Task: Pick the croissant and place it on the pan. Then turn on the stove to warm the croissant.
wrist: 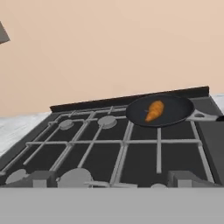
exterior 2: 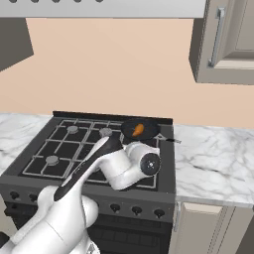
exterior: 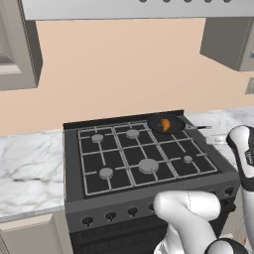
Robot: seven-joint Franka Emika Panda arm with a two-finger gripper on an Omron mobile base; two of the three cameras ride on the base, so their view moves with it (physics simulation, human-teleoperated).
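At the far left we see the marble table point(exterior: 30, 168) running up to the stove point(exterior: 144, 163). Its grey grates carry round grey burners point(exterior: 148, 165), and a row of black knobs point(exterior: 110, 216) lines the front panel. Moving right, the pan point(exterior: 165, 124) sits on the back right burner, its thin handle point(exterior: 201, 127) pointing right toward the table on that side. The croissant point(wrist: 154, 110) lies inside the pan, on its dark base. Our gripper point(wrist: 111, 178) hovers well above the front of the grates, its fingertips point(wrist: 41, 178) spread wide and holding nothing.
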